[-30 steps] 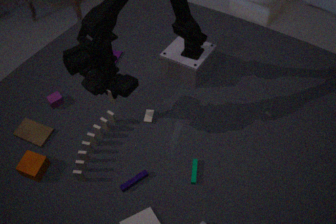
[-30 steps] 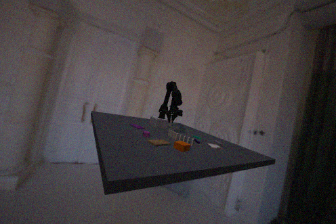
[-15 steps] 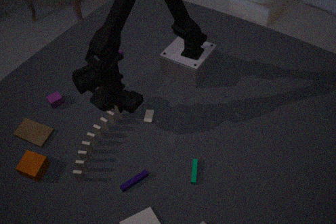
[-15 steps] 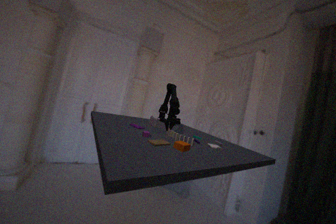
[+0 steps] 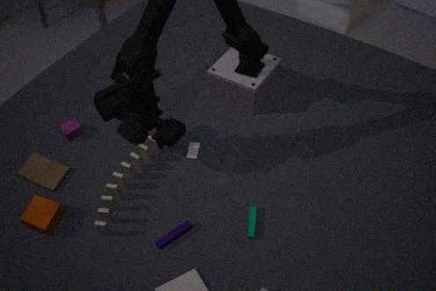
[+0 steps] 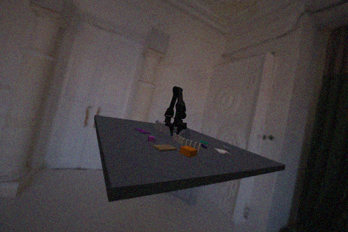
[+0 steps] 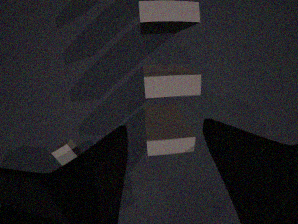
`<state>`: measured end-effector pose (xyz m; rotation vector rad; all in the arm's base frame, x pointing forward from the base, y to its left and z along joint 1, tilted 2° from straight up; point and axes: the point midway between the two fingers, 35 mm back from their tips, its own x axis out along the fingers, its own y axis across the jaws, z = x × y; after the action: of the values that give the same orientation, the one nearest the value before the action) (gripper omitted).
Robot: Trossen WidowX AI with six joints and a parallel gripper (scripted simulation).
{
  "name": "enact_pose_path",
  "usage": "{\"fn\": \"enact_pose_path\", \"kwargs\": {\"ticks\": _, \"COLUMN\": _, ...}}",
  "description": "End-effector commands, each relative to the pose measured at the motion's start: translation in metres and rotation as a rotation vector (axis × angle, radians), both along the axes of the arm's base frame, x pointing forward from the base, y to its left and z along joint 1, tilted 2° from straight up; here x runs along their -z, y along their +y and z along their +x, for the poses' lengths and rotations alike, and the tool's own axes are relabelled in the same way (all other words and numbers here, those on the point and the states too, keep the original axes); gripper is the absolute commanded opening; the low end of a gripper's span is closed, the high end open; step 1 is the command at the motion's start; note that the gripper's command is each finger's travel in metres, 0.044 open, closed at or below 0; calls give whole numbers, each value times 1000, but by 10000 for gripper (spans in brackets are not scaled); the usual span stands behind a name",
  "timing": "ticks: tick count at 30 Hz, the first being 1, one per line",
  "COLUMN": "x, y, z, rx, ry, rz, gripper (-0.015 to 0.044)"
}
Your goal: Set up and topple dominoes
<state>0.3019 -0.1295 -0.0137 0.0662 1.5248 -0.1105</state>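
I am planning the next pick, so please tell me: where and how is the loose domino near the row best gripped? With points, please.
The loose domino [image 5: 193,150] [image 7: 64,154] lies flat, longer than wide, apart from the standing row [image 5: 118,175] [image 7: 172,86]. I would come from above, fingers across its middle on the two long edges, probably staying clear of the row.
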Motion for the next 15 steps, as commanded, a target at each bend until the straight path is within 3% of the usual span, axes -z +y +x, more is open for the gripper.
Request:
{"fn": "enact_pose_path", "kwargs": {"ticks": 1, "x": 1, "y": -1, "z": -1, "rx": 0, "ry": 3, "rz": -5, "gripper": 343}}
{"fn": "enact_pose_path", "kwargs": {"ticks": 5, "x": 1, "y": -1, "z": -1, "rx": 0, "ry": 3, "rz": -5, "gripper": 440}}
{"fn": "enact_pose_path", "kwargs": {"ticks": 8, "x": -2, "y": -1, "z": 0, "rx": 0, "ry": 2, "rz": -5, "gripper": 440}}
{"fn": "enact_pose_path", "kwargs": {"ticks": 15, "x": -113, "y": 2, "z": -1, "rx": 0, "ry": 0, "rz": -1, "gripper": 440}}
